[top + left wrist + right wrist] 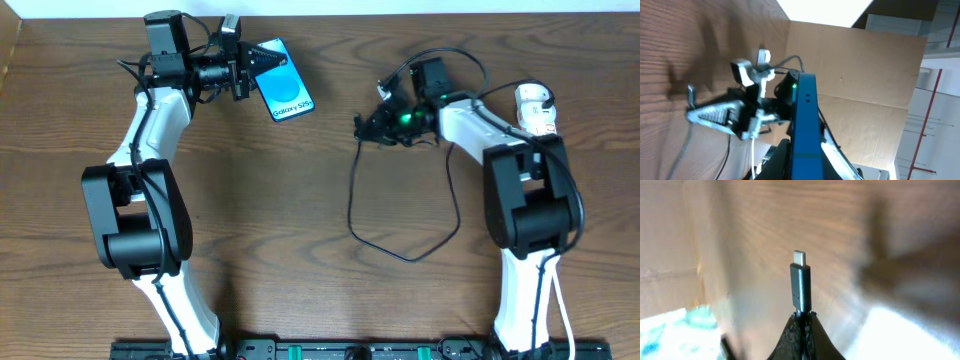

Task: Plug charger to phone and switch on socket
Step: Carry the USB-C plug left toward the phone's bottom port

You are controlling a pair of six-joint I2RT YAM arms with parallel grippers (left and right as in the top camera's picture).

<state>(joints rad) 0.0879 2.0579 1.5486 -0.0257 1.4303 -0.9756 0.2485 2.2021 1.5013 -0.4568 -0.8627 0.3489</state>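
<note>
My left gripper (248,68) is shut on the phone (281,78), holding its cyan-blue screen tilted at the table's back. In the left wrist view the phone (804,120) stands edge-on between the jaws. My right gripper (368,126) is shut on the charger just behind its black connector tip (800,282), which points out from the closed fingers (802,319) toward the phone. A gap of bare table separates tip and phone. The charger's black cable (352,205) loops over the table below the right arm. The socket (537,108), white with red marks, lies at the far right.
The right arm's gripper (720,114) shows in the left wrist view, facing the phone. A brown cardboard wall (865,65) stands at the table's right end. Both arm bases stand at the table's front edge.
</note>
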